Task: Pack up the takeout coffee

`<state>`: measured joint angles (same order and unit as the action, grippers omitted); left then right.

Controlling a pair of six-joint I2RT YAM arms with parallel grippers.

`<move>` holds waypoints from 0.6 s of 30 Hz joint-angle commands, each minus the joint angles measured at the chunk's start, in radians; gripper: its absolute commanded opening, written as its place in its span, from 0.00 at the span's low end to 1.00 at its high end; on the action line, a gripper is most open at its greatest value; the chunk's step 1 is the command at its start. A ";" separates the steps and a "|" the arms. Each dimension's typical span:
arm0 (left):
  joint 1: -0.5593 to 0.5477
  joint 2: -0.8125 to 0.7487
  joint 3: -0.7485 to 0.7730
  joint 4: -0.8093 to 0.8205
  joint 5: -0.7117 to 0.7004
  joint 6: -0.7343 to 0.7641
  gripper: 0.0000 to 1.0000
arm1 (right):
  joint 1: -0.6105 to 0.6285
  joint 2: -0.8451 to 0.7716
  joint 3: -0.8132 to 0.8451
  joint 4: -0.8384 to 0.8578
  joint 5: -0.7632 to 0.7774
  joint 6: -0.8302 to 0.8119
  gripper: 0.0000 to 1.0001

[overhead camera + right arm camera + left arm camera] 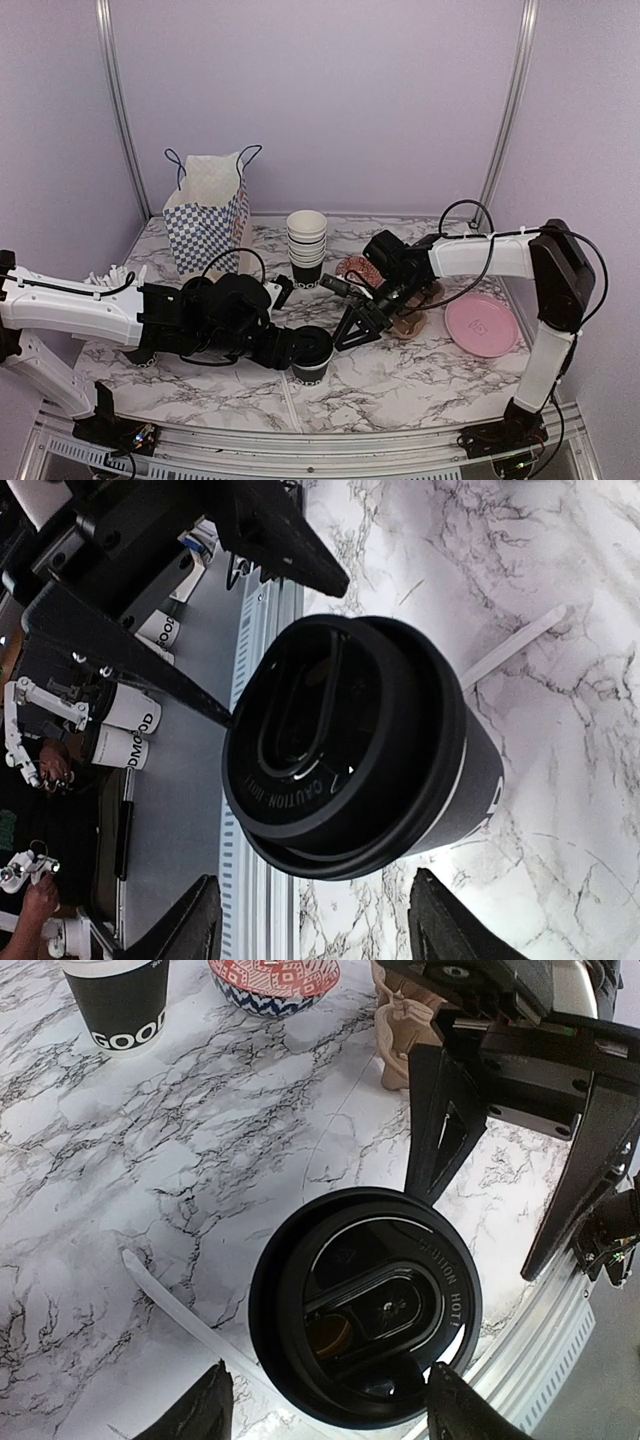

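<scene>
**Two open grippers are meeting at the coffee cup**

The coffee cup, black and with its black lid on, is standing upright on the marble desk. It is near the front edge, about in the middle between the two arms.

The left gripper is reaching to it from the left with its fingers spread, one on each side of the cup. In the left wrist view a thin strip of desk is showing between one finger and the lid, so this gripper is open and not gripping.

The right gripper is pointing at the cup from the right and is also open. Its fingertips are lying just beside the rim of the lid; whether they are touching it, I cannot tell.

Behind the cup a stack of paper cups is standing, with a patterned bowl just to its right. A checked paper bag is standing upright at the back left. A pink plate is lying at the right, well apart from the cup.
</scene>
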<state>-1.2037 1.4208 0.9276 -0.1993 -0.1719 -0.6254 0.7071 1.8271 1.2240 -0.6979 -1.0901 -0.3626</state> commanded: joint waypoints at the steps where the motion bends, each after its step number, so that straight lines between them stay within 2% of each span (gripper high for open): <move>1: 0.003 -0.013 -0.009 0.014 0.008 -0.002 0.67 | -0.006 0.005 0.043 0.025 0.025 0.027 0.61; 5: 0.003 -0.037 -0.012 0.013 -0.026 -0.007 0.67 | -0.005 -0.023 0.006 0.021 0.088 0.050 0.63; 10: 0.023 -0.030 0.000 0.019 -0.050 -0.016 0.66 | -0.003 -0.035 -0.027 0.025 0.075 0.087 0.64; 16: 0.032 0.003 -0.003 0.033 0.000 -0.011 0.55 | 0.007 0.004 0.006 -0.009 0.034 0.074 0.60; 18: 0.032 0.004 -0.007 0.033 0.013 -0.012 0.52 | 0.013 0.011 0.014 -0.023 0.019 0.069 0.55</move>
<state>-1.1755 1.4109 0.9268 -0.1841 -0.1864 -0.6418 0.7090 1.8168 1.1992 -0.6899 -1.0321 -0.2878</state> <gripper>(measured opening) 0.546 0.589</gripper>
